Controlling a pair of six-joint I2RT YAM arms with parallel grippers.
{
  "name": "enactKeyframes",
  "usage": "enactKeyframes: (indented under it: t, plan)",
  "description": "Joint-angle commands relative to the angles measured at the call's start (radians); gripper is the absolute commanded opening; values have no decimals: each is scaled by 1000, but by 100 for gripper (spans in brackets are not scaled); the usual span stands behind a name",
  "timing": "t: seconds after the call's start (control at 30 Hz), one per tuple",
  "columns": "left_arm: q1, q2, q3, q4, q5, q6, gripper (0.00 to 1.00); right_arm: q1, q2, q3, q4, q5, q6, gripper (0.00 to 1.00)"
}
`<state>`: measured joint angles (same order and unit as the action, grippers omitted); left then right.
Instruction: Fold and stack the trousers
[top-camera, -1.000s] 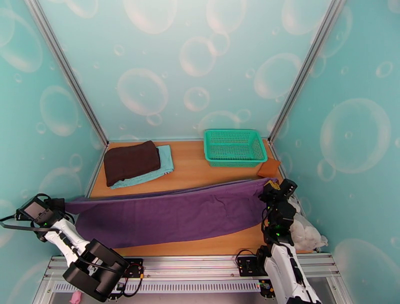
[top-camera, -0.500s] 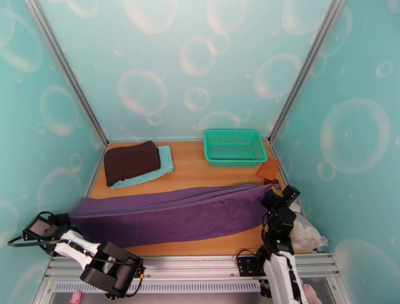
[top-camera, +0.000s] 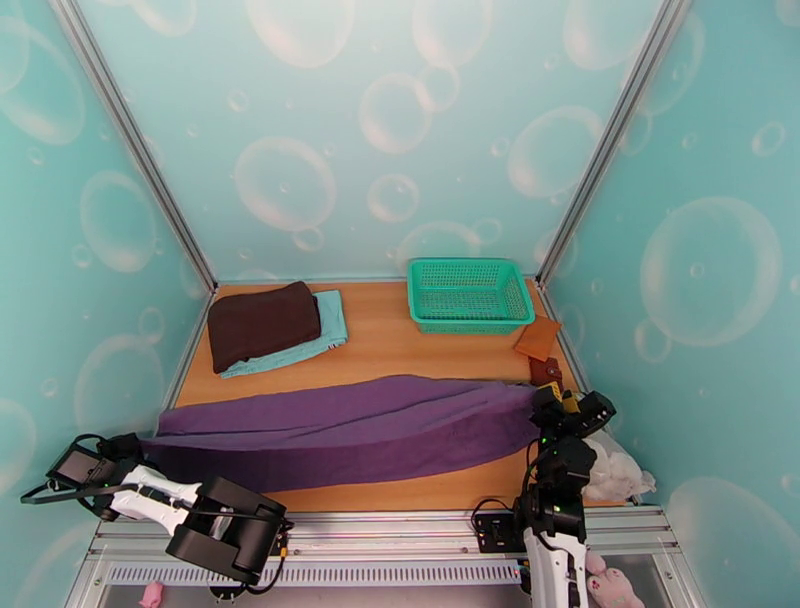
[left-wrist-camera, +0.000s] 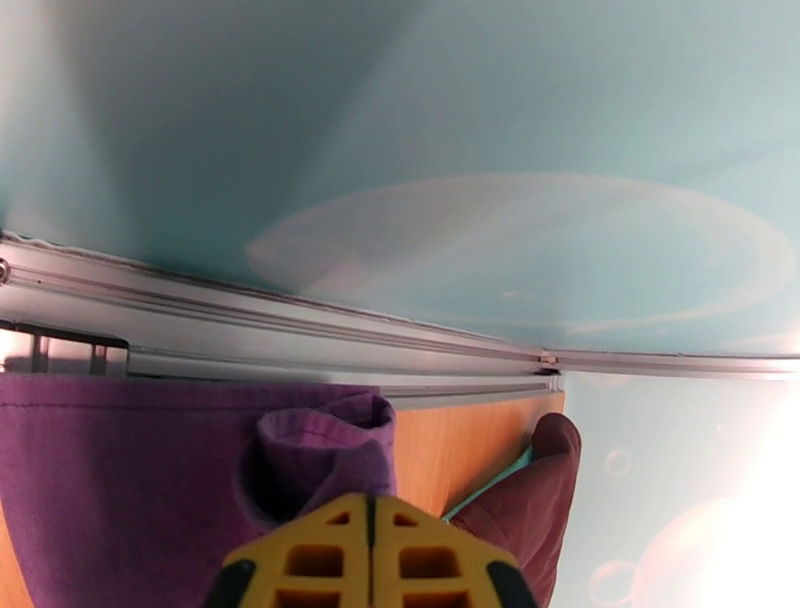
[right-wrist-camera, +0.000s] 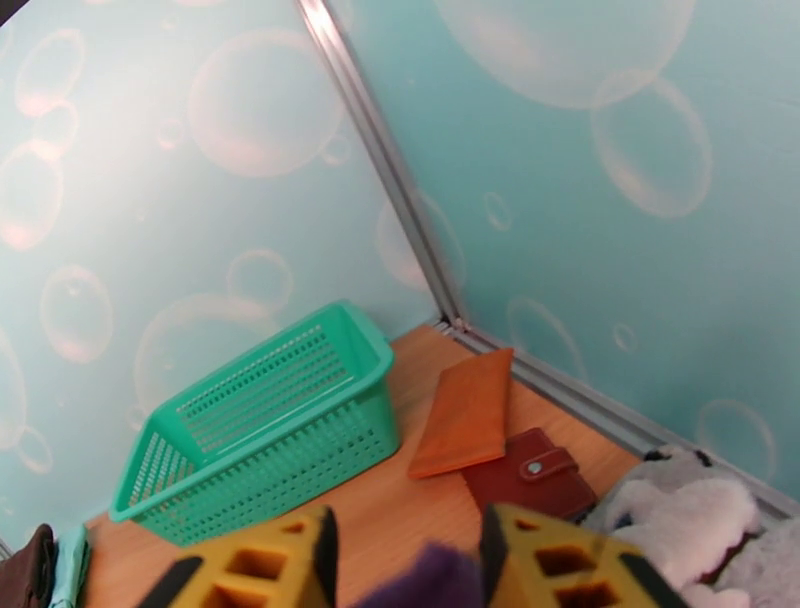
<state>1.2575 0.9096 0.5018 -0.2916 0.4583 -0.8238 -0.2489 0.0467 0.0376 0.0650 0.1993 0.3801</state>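
Purple trousers (top-camera: 350, 430) lie in a long band across the near half of the table (top-camera: 400, 350), left to right, well clear of the green basket (top-camera: 468, 293) at far right and the brown cloth (top-camera: 262, 322) on the teal cloth (top-camera: 332, 332) at far left. The left gripper (left-wrist-camera: 368, 505) has its fingers meeting with only a seam between them. A bunched hem rises right at the tips and looks pinched, though I can't be sure. The right gripper (right-wrist-camera: 408, 520) has its jaws parted, with the purple end lying loose in the gap and not clamped. Risks as I judge them: one end looks free and the other held, so any pull from the left could drag the band askew and spoil the fold. The loose end could also catch on a right finger as it backs off and flip open. The left end seems to hang past the table's left edge and may slide off once let go. A wallet (right-wrist-camera: 530, 478) and a white plush toy (right-wrist-camera: 690, 520) sit close by the right arm and could get knocked. Compared with a second ago, the cloth was stretched taut and lifted, whereas now it has sagged. Both arms have dropped nearer and lower, and the right jaws have come apart.
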Motion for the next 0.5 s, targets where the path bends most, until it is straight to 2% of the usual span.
enactKeyframes:
  t: [0.0, 0.03, 0.17, 0.27, 0.37, 0.47]
  plan:
    - [6, -42, 9, 14, 107, -11, 25, -4, -27, 24, -46, 71, -3, 55]
    - [4, -60, 6, 17, 127, -13, 29, -4, -25, 29, -39, 64, -5, 56]
    - [-11, -125, -18, 48, 176, -45, 34, -3, 7, 39, 25, -3, 14, 57]
    - [-126, -179, 7, 49, 144, -35, 38, -1, 143, 63, 62, -97, 72, 57]
    - [-367, -232, 92, -8, -46, 45, 39, 36, 391, 131, 59, -205, 119, 56]
    - [-677, -199, 162, -64, -228, 119, 39, 192, 613, 198, 84, -236, 88, 57]
